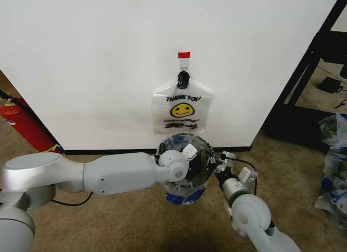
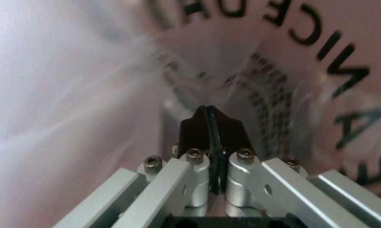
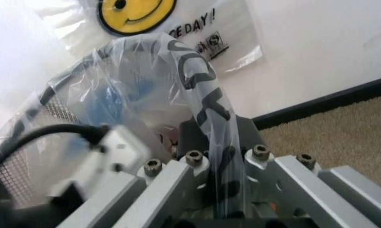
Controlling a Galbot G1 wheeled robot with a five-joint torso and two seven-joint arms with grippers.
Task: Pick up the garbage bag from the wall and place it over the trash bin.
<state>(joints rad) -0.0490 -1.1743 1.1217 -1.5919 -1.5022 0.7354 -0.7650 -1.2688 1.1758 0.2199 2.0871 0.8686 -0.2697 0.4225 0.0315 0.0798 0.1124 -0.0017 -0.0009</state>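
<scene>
Right jaws pinching garbage bag film

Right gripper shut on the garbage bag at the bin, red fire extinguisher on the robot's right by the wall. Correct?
Not quite. The head view puts the fire extinguisher on the robot's left. The rest holds: right gripper is pinched on the garbage bag at the trash bin.

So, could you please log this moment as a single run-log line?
left gripper: shut, empty, inside garbage bag | right gripper: shut on garbage bag | garbage bag: draped over trash bin | another smiley bag: on wall hook
</scene>
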